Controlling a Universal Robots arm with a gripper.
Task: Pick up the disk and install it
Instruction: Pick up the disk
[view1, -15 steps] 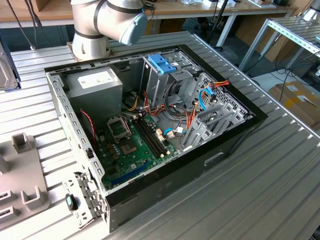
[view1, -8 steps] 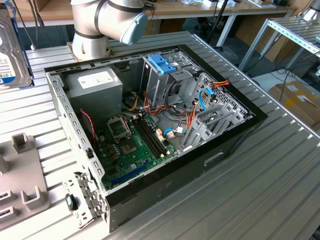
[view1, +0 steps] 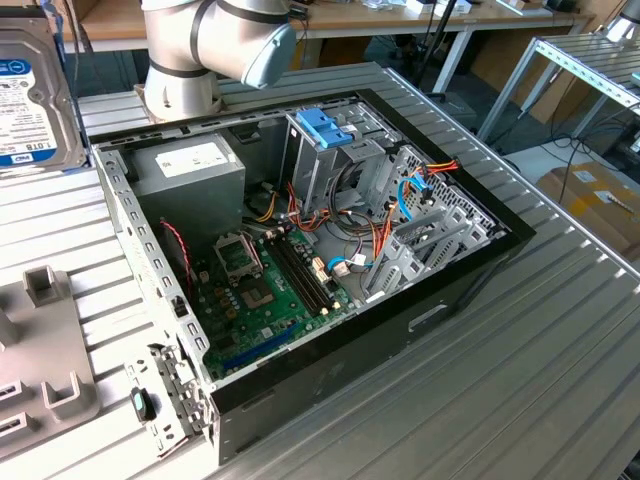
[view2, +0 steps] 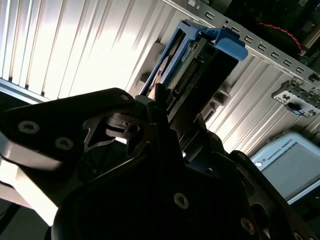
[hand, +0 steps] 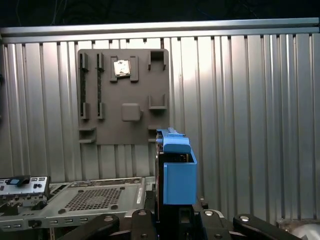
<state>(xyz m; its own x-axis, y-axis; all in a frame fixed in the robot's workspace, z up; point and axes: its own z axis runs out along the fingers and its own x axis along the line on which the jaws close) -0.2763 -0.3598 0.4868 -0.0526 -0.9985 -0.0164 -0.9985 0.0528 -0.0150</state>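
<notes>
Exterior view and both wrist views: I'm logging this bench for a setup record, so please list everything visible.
disk: one, silver-grey with light blue carrier, clamped in the gripper
computer case: one, black, open, on the table
motherboard: one, green, inside the case
power supply: one, grey, case corner nearest the arm's base
bracket: one, blue, atop the metal drive cage
fixture plate: one, grey, on the table beside the case
teach pendant: one, pale grey, near a case corner
cardboard box: one, brown, exterior view's right, off the table
table: one, ribbed silver
arm: one, silver-grey, based by the case
gripper: one, black, shut on the disk
</notes>
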